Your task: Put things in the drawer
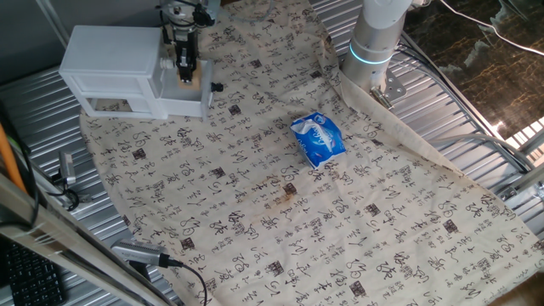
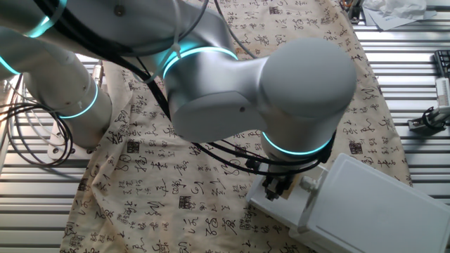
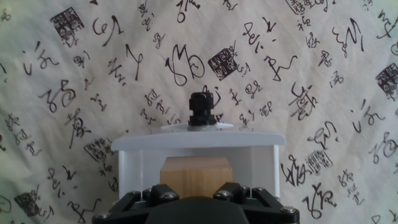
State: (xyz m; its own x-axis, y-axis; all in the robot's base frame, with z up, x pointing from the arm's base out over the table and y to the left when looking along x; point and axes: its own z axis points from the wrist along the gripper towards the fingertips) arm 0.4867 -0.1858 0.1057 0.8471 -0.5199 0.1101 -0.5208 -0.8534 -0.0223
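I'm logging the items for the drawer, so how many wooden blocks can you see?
1. The block is inside the open drawer, right at the gripper. The cabinet could hide others.

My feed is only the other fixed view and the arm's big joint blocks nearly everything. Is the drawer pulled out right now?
Observer: Yes. In the fixed view opposite yours, the drawer sticks out of the white cabinet, with the pincer directly above it.
Operator: Where is the wooden block?
Observer: The hand view shows the block inside the drawer, behind its front wall with the dark knob.
Operator: Is the pincer gripping it?
Observer: I cannot tell; the fingertips are hidden in every view.
Operator: Anything else on the cloth?
Observer: A blue packet lies apart from the cabinet, near the cloth's middle.
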